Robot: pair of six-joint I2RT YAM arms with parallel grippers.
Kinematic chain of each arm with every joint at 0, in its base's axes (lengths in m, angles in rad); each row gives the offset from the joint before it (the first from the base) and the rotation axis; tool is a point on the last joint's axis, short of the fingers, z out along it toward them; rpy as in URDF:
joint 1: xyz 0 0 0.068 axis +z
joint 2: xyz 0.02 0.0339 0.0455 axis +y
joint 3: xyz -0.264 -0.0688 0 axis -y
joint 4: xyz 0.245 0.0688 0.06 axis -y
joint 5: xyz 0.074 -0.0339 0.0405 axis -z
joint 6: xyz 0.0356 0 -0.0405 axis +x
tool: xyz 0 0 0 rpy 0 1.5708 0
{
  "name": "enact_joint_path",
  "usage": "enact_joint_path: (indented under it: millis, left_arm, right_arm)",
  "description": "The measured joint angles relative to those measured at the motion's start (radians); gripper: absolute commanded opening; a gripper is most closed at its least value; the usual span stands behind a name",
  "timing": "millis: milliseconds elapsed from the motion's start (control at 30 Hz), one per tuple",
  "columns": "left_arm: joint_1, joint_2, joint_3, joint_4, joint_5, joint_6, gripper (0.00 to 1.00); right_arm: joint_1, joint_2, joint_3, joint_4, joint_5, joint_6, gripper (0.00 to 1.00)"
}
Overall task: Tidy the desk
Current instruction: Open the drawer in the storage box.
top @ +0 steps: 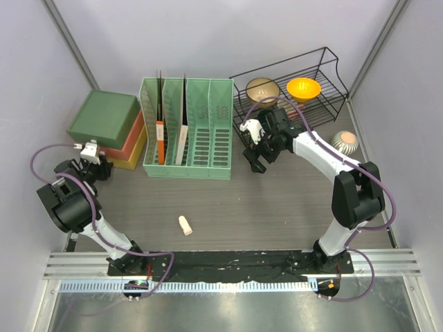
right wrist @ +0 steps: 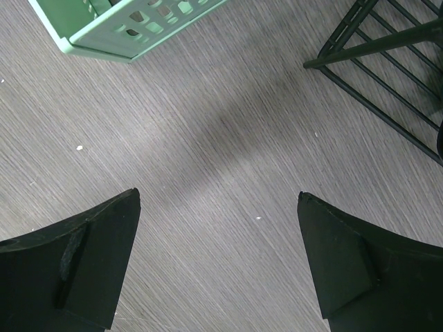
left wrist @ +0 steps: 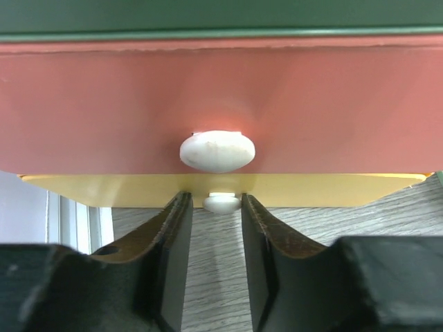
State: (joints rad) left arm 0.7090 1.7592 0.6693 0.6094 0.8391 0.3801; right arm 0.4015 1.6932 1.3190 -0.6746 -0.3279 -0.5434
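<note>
Left wrist view: the green drawer is cut off by the top edge; only a strip shows. The knob of the yellow drawer sits at the tips of the left gripper; contact cannot be judged. Right wrist view: the file rack and the wire rack are each cut off, 1 corner showing. Top view: the pale item on the desk is too small to identify.

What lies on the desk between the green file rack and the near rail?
One small pale stub lying loose; the rest of the desk there is bare, as the top view shows.
</note>
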Motion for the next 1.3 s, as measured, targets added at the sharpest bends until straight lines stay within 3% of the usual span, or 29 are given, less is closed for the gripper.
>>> enact_joint_path:
  millis: [833,900,1033,1100,1300]
  left_arm:
    - [0.054,-0.051,0.007,-0.114,0.048,0.098,0.31]
    - [0.057,-0.058,0.007,-0.122,0.053,0.103,0.33]
    - [0.060,-0.063,0.003,-0.139,0.064,0.125,0.52]
    - [0.060,-0.063,0.001,-0.148,0.069,0.132,0.56]
    - [0.060,-0.056,0.001,-0.146,0.082,0.151,0.57]
  right_arm:
    - [0.000,0.011,0.000,0.000,-0.015,0.000,1.00]
    - [0.000,0.017,0.000,0.000,-0.015,0.000,1.00]
    - [0.000,0.023,0.000,-0.001,-0.016,-0.001,1.00]
    - [0.000,0.023,0.000,-0.001,-0.016,-0.001,1.00]
    - [0.000,0.029,0.000,-0.001,-0.018,-0.001,1.00]
